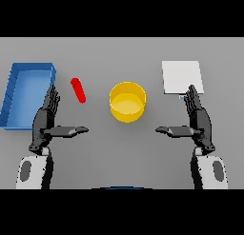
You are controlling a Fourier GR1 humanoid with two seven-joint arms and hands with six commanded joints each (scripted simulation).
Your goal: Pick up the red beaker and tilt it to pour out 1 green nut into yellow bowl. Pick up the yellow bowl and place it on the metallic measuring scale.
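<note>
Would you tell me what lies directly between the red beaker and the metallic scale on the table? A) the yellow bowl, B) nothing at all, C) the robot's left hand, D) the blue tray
A: the yellow bowl sits mid-table, with the red beaker to its left and the metallic scale to its right; the blue tray is at the far left.

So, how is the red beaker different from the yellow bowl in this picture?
The red beaker is slim and long; the yellow bowl is wide and round. The red beaker stands upright on the table, and the yellow bowl also stands upright with its opening up. The beaker is nearer the left hand. Neither is held.
</note>
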